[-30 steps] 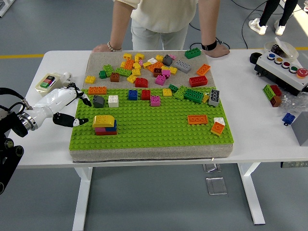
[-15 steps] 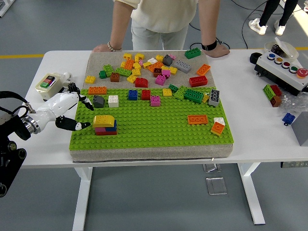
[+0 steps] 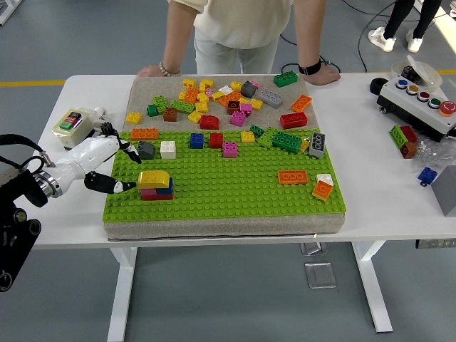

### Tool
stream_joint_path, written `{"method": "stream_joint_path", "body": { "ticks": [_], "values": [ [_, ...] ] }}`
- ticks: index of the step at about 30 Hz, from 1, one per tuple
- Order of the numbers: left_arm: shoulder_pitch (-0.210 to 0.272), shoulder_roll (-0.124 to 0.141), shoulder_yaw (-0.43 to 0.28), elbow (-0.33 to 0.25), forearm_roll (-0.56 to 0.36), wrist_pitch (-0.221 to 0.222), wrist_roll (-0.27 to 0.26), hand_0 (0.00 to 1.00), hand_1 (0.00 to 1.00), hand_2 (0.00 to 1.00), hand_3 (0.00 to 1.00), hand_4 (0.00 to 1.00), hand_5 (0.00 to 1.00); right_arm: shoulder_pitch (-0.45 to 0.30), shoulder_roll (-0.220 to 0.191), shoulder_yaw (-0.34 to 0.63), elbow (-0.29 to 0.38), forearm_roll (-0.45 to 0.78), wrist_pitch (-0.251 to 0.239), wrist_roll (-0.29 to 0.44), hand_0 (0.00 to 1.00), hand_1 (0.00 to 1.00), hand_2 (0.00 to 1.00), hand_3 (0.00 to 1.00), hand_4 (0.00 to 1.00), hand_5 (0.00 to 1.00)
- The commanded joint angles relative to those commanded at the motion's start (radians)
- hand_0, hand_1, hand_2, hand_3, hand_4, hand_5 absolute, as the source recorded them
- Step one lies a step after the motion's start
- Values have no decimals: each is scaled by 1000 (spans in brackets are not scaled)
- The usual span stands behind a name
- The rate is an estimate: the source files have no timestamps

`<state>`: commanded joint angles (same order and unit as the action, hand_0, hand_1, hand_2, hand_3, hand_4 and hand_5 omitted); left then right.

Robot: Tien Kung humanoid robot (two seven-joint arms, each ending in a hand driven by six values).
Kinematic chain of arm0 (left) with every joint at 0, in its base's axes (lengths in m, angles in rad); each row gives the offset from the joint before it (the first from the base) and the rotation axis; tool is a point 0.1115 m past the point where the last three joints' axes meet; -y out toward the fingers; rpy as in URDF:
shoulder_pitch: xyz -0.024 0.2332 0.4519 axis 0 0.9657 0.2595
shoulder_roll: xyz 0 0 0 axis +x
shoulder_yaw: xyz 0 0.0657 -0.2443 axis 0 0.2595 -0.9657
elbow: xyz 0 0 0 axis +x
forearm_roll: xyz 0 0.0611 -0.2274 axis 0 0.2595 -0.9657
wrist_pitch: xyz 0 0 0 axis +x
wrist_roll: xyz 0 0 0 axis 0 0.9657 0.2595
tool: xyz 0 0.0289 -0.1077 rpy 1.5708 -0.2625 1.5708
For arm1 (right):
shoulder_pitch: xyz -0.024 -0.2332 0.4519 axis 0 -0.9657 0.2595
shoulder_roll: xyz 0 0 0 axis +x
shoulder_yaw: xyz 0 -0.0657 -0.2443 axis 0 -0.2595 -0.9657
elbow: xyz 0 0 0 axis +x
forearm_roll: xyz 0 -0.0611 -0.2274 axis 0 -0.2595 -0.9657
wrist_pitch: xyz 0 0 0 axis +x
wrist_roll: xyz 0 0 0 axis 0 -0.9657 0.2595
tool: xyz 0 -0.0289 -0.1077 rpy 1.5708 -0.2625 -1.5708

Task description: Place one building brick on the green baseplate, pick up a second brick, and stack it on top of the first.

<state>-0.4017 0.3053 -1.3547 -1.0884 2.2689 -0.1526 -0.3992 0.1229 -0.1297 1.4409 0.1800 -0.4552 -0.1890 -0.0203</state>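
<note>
Yellow curved brick [image 3: 153,178] sits stacked on blue and red bricks on the green baseplate [image 3: 228,189]. Left hand [image 3: 107,162] beside the stack, fingers spread, empty.

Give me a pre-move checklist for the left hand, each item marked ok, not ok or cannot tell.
1. Left hand free, fingers spread, holding nothing: ok.
2. Stack present on the green baseplate, yellow brick on top: ok.
3. Stack pressed fully onto the studs: cannot tell.
4. Person's hands off the baseplate, resting at the table's far edge: ok.
5. Loose bricks available on the far mat: ok.
6. Right hand: not in view, cannot tell.
</note>
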Motion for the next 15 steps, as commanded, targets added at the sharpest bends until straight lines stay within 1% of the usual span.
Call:
{"method": "stream_joint_path", "body": {
  "ticks": [15],
  "values": [
    [-3,-3,4,-6,0,0,1,866,728,638,576,854,141,2,1,-3,0,0,-1,2,741,657,709,596,920,499]
  ]
}}
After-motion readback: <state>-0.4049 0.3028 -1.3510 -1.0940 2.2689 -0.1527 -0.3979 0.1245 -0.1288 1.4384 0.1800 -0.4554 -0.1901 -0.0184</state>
